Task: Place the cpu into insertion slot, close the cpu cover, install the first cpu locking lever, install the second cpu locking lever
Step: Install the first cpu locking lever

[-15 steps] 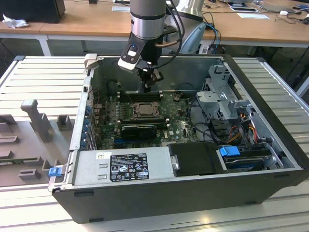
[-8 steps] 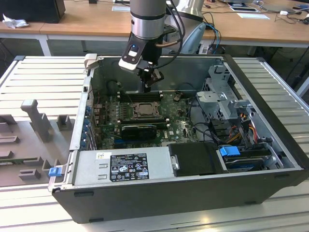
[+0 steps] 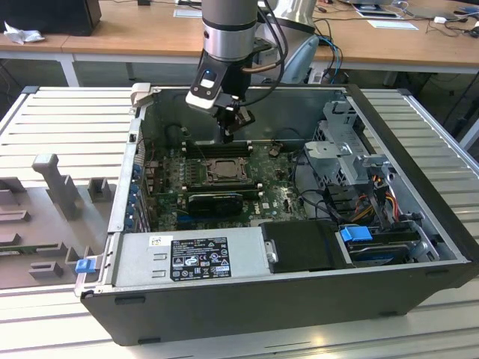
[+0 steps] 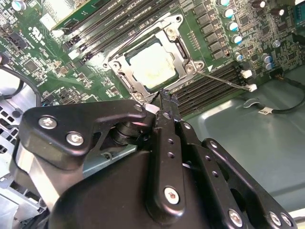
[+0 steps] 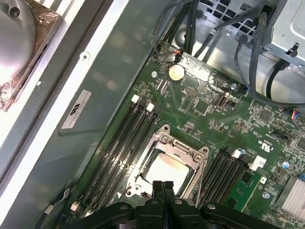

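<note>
The cpu [image 4: 152, 64] [image 5: 167, 170] lies in the insertion slot [image 3: 224, 169] on the green motherboard, its pale metal top showing through the cut-out. The cpu cover [image 4: 180, 47] [image 5: 164, 139] is down flat around it. A thin wire locking lever [image 4: 224, 79] runs out from one corner of the socket over the black memory slots. My gripper [image 3: 227, 135] [image 4: 165, 99] [image 5: 162, 184] hangs just above the socket's edge. It is shut, the two black fingers pressed together with nothing between them.
The open computer case [image 3: 419, 149] walls in the board. Long memory slots [image 5: 121, 143] flank the socket on both sides. Cables [image 5: 257, 57] and a drive cage [image 3: 340, 153] stand on the exterior view's right. The power supply [image 3: 191, 258] fills the front.
</note>
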You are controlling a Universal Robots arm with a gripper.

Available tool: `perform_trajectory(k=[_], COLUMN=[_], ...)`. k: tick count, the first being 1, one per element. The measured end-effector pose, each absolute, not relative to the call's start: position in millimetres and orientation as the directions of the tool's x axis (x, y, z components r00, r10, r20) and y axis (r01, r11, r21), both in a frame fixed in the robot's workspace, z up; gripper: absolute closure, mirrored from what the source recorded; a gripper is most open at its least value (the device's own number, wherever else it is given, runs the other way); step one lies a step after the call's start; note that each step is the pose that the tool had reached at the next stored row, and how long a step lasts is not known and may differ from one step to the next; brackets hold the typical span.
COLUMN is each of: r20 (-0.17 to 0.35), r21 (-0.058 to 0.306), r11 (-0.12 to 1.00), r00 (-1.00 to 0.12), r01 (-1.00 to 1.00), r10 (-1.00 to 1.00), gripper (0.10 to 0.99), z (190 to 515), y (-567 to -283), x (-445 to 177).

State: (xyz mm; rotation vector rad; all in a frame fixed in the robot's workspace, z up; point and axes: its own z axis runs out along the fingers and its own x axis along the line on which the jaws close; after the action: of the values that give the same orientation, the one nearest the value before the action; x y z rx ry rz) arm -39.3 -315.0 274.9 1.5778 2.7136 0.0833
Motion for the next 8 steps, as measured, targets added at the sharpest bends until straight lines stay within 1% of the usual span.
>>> perform_trajectory(k=[8], r20=[0.025], r21=[0.047], r11=[0.549], r00=[-0.55], r01=[0.835], r10=[0.835], gripper=[0.98], z=[274.9], y=[-315.0], x=[-39.3])
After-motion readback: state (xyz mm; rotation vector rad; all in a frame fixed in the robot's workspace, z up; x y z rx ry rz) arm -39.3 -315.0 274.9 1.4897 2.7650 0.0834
